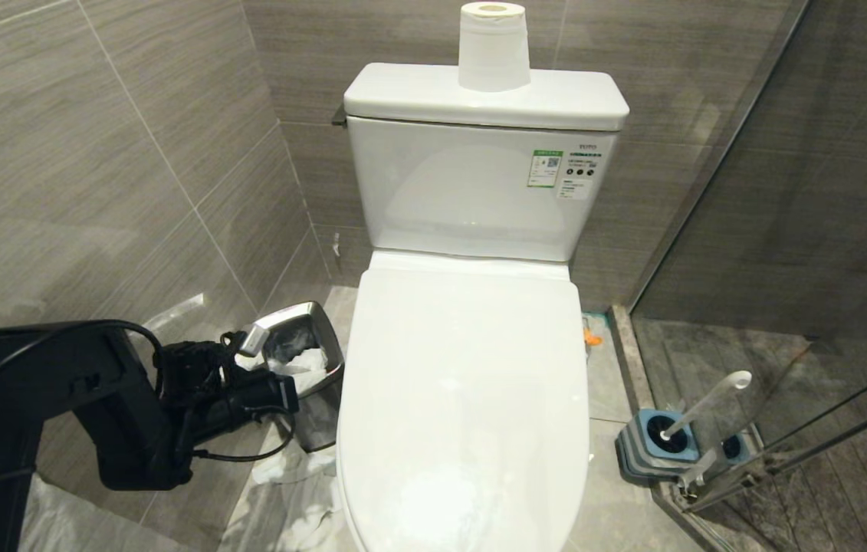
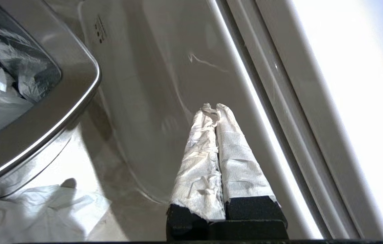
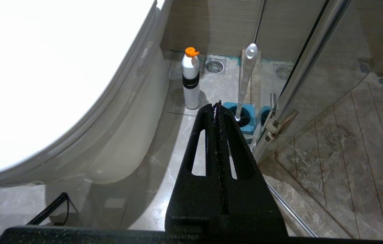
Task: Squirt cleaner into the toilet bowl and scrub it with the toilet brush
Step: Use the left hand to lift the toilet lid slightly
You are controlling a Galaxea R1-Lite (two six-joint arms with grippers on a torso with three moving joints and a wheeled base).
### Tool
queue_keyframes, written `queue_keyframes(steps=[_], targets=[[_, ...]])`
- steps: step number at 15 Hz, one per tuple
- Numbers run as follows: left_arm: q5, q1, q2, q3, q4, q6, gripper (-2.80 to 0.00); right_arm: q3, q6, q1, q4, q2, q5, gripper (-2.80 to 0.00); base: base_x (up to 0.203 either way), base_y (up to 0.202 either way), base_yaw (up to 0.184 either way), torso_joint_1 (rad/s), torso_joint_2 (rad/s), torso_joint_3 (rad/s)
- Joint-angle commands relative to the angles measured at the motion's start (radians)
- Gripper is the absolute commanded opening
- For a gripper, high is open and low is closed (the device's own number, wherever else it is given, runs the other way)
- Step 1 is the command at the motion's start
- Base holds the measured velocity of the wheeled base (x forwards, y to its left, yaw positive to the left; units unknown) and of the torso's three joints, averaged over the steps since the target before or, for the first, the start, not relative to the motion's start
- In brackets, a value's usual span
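The left tool [image 2: 215, 107], its two fingers wrapped in crinkled white paper and pressed together on nothing, hangs low beside the toilet bowl [image 2: 164, 101], just under the overhanging edge of the shut white lid [image 1: 471, 383]. On its other side stands a steel-rimmed bin [image 2: 59, 112] with rounded corners, lined with clear plastic and holding crumpled tissue; the tool sits in the narrow gap between bin and glossy ceramic. White plastic sheeting [image 1: 291, 498] lies on the floor there.

The right tool [image 3: 217, 105], black and rough-textured, is also pressed together and empty, above the marbled floor tiles on the bowl's other side. Ahead of it, the toilet brush [image 3: 247, 78] leans in its blue ribbed holder [image 3: 249, 117] against the glass shower door's frame [image 3: 308, 64]. A white bottle [image 3: 191, 79] with an orange cap stands near the bowl's base, open floor around it.
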Motion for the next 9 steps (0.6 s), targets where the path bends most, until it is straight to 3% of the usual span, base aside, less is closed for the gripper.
queue_keyframes(steps=[1,5,9], targets=[[-0.019,0.015,0.019,0.028,-0.045,-0.008,-2.8,0.0,0.0,0.0,0.0,0.001,-0.001,-2.8,0.0,0.0,0.0,0.0,0.0,0.0],[-0.033,0.044,0.018,0.09,-0.105,-0.009,-2.8,0.0,0.001,0.0,0.0,0.001,0.0,-2.8,0.0,0.0,0.0,0.0,0.0,0.0],[-0.031,0.024,0.005,0.155,-0.16,-0.021,-2.8,0.0,0.0,0.0,0.0,0.001,-0.001,-2.8,0.0,0.0,0.0,0.0,0.0,0.0]])
